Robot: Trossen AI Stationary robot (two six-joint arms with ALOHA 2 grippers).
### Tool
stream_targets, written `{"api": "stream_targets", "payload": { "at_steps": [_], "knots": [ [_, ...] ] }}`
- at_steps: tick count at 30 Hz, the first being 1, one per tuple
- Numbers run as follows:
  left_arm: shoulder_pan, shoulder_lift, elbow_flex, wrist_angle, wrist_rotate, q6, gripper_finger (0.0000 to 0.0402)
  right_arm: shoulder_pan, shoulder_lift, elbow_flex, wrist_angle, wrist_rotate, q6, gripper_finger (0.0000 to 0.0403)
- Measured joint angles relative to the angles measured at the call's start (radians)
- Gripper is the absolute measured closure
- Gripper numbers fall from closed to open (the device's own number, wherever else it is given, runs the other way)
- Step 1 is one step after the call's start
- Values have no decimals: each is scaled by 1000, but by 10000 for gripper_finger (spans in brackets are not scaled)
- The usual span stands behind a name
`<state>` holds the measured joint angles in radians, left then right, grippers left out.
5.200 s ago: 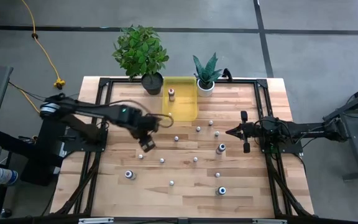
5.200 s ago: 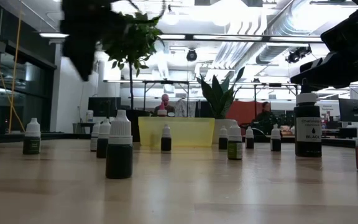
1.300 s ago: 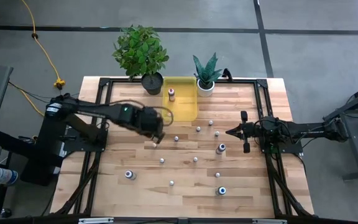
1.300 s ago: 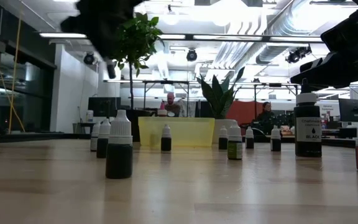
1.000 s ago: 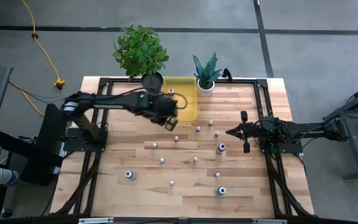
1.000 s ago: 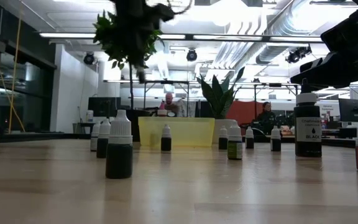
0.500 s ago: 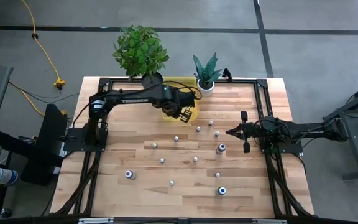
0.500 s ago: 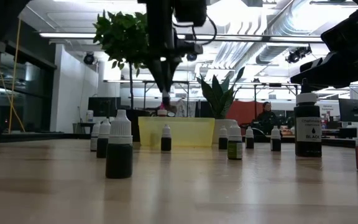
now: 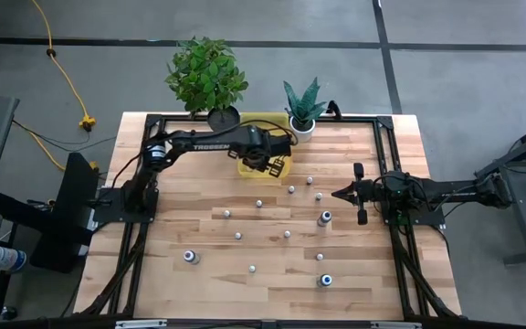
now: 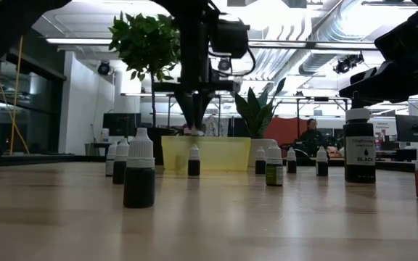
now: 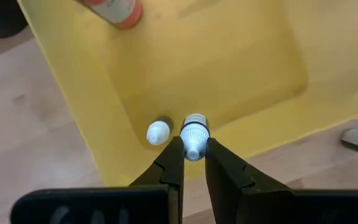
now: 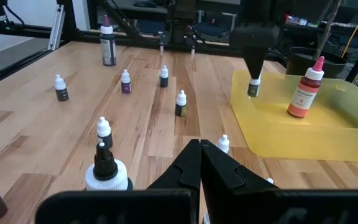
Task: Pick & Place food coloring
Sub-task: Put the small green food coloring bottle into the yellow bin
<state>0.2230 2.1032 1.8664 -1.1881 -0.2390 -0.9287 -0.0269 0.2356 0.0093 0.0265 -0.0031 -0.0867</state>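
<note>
1. I am watching the left gripper [image 11: 192, 163] pinching one small food coloring bottle [image 11: 194, 135] by its cap, fingers [image 11: 173, 163] clamped on either side of it, the bottle hanging over the near edge of the yellow tray [image 9: 247, 165].

2. In the right wrist view the held bottle [image 12: 253, 88] is sitting just above the tray's far left corner (not yet let go, as far as I can judge).

3. I am seeing one orange bottle [image 12: 304, 95] standing inside the tray already, so I am counting one delivered and one about to be.

4. A further white-capped bottle [image 11: 158, 132] is showing right beside the held one; whether it is lying in the tray or on the wood I cannot tell.

5. The bulk of the work is remaining: roughly a dozen bottles are scattered over the table [image 9: 172, 274], among them a larger dark one [image 9: 324, 217] at the right and one [image 9: 189, 257] at the near left.

6. The right gripper [image 12: 200, 163] is waiting at the table's right side, fingers pressed together and holding nothing.
</note>
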Motion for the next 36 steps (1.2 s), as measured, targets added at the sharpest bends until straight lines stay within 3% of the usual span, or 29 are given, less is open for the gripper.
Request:
{"api": "stream_targets", "payload": {
  "at_steps": [36],
  "knots": [
    [14,55,-65,58,51,50,365,0,0,0,0,0,0,402]
  ]
}}
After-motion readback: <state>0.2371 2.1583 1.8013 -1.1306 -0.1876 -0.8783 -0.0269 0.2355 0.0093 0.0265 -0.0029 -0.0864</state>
